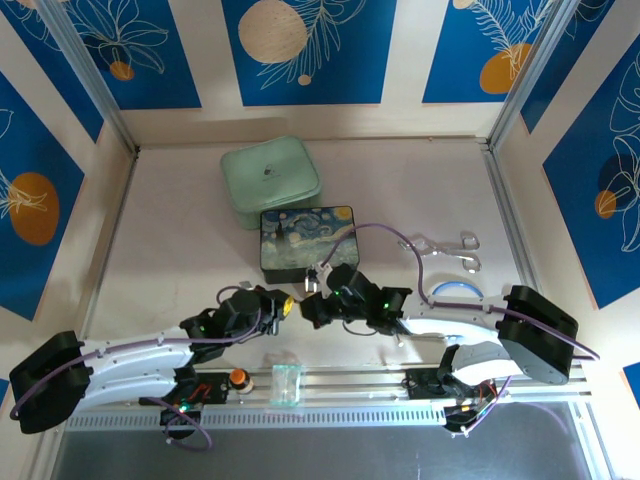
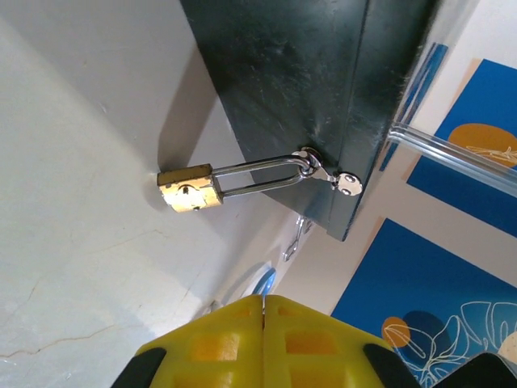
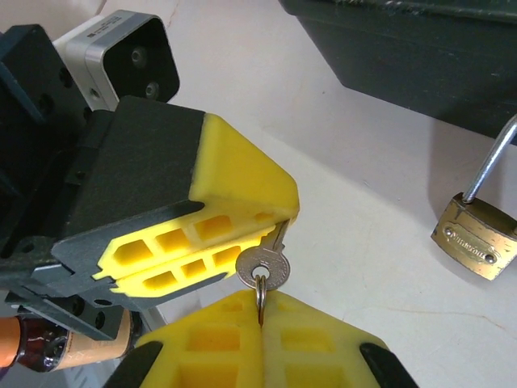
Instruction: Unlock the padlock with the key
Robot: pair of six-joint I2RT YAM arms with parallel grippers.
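Note:
The small brass padlock (image 3: 475, 238) lies on the table, its thin silver shackle (image 2: 258, 174) hooked through the latch (image 2: 311, 166) of the dark painted box (image 1: 305, 240). The padlock (image 2: 190, 187) lies ahead of my left gripper (image 2: 264, 297). The key (image 3: 263, 267) hangs in the air between both grippers. My left gripper (image 3: 283, 222) is shut on the key's blade. My right gripper (image 3: 260, 303) is shut on the small ring through the key's head. Both grippers meet just in front of the box, left gripper (image 1: 290, 305) beside right gripper (image 1: 312, 310).
A mint green case (image 1: 270, 180) sits behind the box. Silver scissor-like tools (image 1: 455, 250) and a blue ring (image 1: 457, 290) lie to the right. A small clear container (image 1: 287, 383) stands on the near rail.

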